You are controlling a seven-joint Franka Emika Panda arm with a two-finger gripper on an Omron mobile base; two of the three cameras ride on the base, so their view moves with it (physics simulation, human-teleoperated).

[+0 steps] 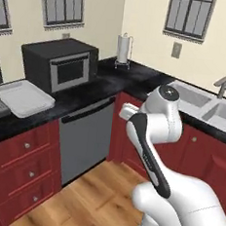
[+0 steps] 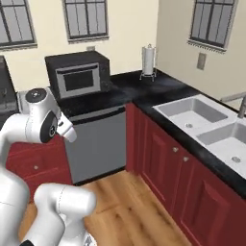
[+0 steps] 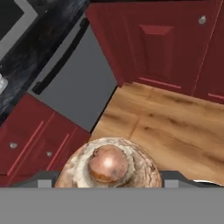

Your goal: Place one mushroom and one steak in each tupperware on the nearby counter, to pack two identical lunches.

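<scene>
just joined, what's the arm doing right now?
It's carrying a mushroom: in the hand view the mushroom sits right between the gripper tips, above the wood floor and the red cabinet fronts. One tupperware sits on the black counter left of the microwave, and it looks empty from here. So the mushroom is picked and not yet packed. No steak visible.

Bright, even rendered light (no hard shadows); soft blur throughout, faint sheen on the counter (image 1: 113,80).
</scene>
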